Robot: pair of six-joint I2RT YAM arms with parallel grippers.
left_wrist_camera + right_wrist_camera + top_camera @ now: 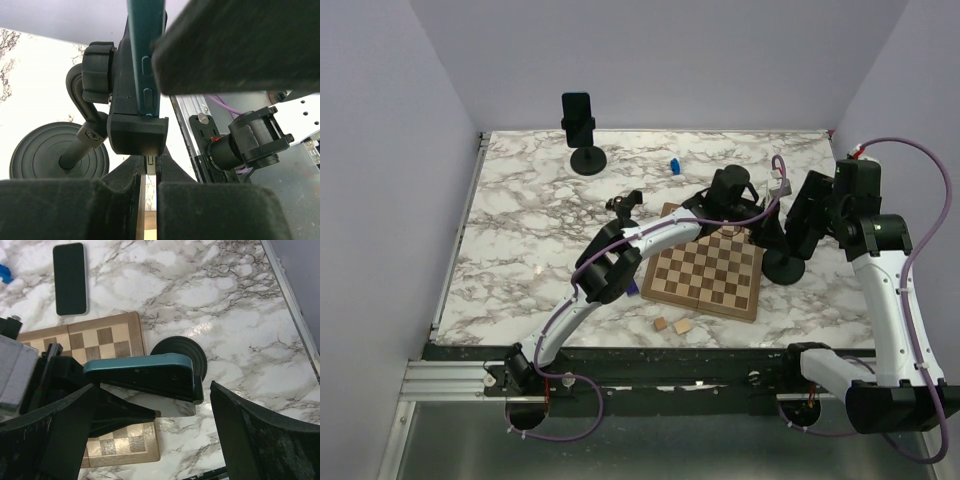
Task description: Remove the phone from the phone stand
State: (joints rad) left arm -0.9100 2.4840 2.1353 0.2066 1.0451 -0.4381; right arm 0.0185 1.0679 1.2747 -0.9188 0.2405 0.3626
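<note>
Right hand [154, 386] spread astride the slim teal phone [140, 372] clamped in its black stand [181, 352]; left hand [150, 170] nearly closed

Marble bench [520, 230]. Chessboard [710, 275] centre-right. Two wooden cubes [683, 326] just off its near edge. Small blue piece [673, 165] farther back. Spare handset [70, 277] lying flat beyond the board.

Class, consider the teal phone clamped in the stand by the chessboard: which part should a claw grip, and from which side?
I would grip the teal phone across its long side edges near the top, coming from above: it stands upright, its lower part in the cradle.
</note>
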